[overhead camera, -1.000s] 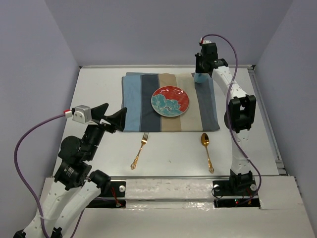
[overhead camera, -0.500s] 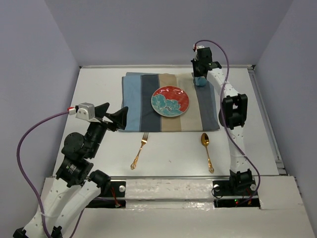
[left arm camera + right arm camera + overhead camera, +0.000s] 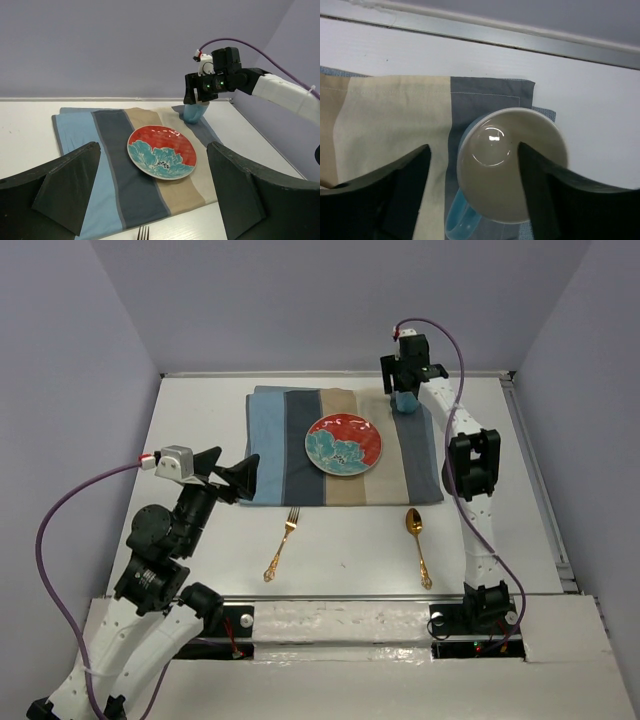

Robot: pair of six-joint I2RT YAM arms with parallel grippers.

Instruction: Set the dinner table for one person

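The dinner table (image 3: 190, 430) carries a blue, grey and beige striped placemat (image 3: 285, 455) with a red and teal plate (image 3: 343, 444) at its middle. A blue mug (image 3: 404, 401) stands upright on the mat's far right corner. My right gripper (image 3: 403, 388) is open over the mug. In the right wrist view one finger (image 3: 555, 200) hangs over the mug's pale inside (image 3: 512, 165). The other finger (image 3: 395, 195) stays outside, on the handle's side, with a gap to the wall. My left gripper (image 3: 232, 480) hovers open and empty by the mat's left edge.
A gold fork (image 3: 283, 544) and a gold spoon (image 3: 417, 540) lie on the white top in front of the placemat, fork left, spoon right. A raised metal rim (image 3: 485, 32) runs just behind the mug. Purple walls enclose the table.
My right gripper's jaws have spread apart and let go of the mug, which now stands on the mat's corner. The left arm has barely shifted.
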